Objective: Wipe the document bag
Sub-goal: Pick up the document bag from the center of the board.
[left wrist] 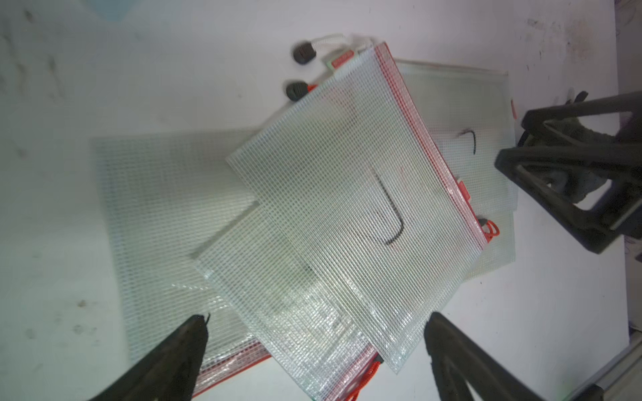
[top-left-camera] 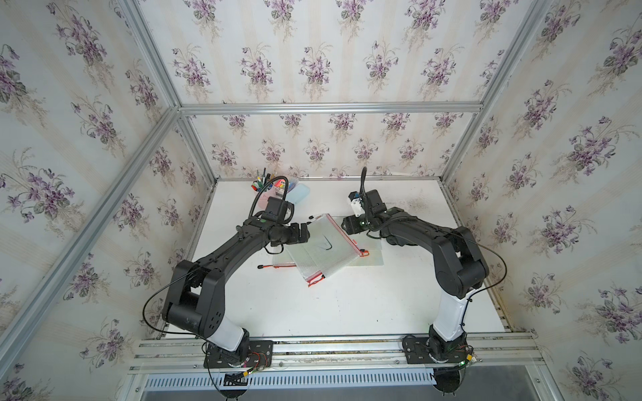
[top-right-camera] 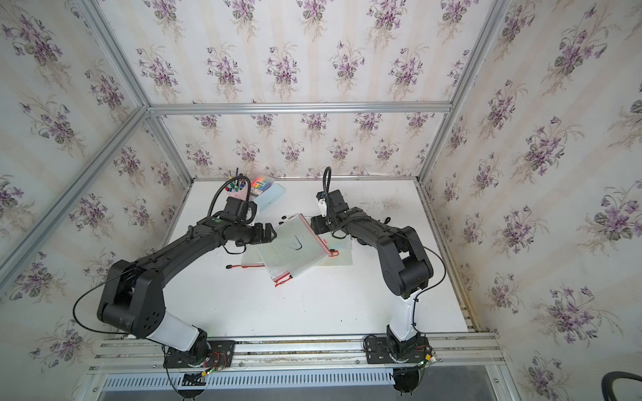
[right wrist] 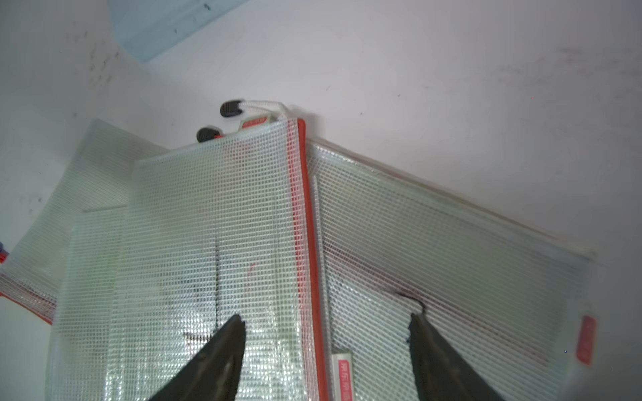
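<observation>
Located bag (top-left-camera: pixel 323 243) mid-worktop (top-left-camera: pixel 347 305), nearer back edge, topmost of overlapping pile, black mark on face. Found left fingers (left wrist: pixel 173 354) spread wide just beside bag's left edge, gripping nothing. Found right fingers (right wrist: pixel 215 357) partly apart over bag's red zip edge, gripping nothing. Noted pen cup (top-right-camera: pixel 238 189) and blue case (top-right-camera: pixel 269 198) at back-left corner.

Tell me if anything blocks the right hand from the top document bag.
Nothing visible does. The right hand hangs open over the red zipper edge of the top document bag, and nothing lies on that bag.
</observation>
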Motion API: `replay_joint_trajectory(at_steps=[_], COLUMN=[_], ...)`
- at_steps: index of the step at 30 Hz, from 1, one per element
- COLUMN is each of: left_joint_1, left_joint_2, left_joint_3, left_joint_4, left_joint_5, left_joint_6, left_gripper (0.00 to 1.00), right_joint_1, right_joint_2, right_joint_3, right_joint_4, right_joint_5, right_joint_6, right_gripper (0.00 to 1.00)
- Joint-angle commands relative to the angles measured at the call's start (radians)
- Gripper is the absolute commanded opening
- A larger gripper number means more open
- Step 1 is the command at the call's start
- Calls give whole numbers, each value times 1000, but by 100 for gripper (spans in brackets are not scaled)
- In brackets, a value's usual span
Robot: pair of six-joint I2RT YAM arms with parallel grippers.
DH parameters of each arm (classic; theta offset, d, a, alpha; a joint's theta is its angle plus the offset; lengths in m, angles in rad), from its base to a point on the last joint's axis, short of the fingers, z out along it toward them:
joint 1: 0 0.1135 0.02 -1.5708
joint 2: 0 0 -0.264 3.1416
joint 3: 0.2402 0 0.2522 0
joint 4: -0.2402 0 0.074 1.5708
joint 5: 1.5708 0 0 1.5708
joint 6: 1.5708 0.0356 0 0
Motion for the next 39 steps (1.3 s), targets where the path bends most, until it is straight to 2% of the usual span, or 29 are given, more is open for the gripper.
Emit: replay_joint_trajectory(at_steps=[1, 8, 11, 17, 23, 28, 34, 37, 39], left_joint_1=[-4, -3, -4, -4, -5, -4, -4, -13, -25], left_joint_2=[0, -8, -4, 17, 39, 51, 62, 81, 104], left_joint_3=[-30, -31, -19, 22, 70, 95, 138, 194, 241], left_joint_4=[18, 5, -6, -30, -53, -58, -79, -111, -137], left_joint_5=[39, 9, 2, -9, -14, -20, -28, -40, -51], left_joint_6=[-84, -74, -68, -41, -16, 4, 34, 64, 87], left_gripper=[99, 99, 99, 99, 99, 99, 99, 99, 99], right_joint_1=[18, 32, 75, 90, 107, 112, 113, 54, -37], right_joint_2=[62, 172, 194, 193, 128, 92, -3, -94, -143], right_joint_3=[39, 84, 81, 53, -21, -57, -97, -152, -190], right_joint_4=[-6, -34, -33, -11, 58, 88, 111, 151, 152], right_joint_5=[-53, -82, -75, -54, -45, -90, -123, -211, -272], right_joint_6=[1, -5, -5, 18, 69, 94, 117, 165, 202], right_gripper=[73, 63, 57, 35, 16, 0, 0, 0, 0])
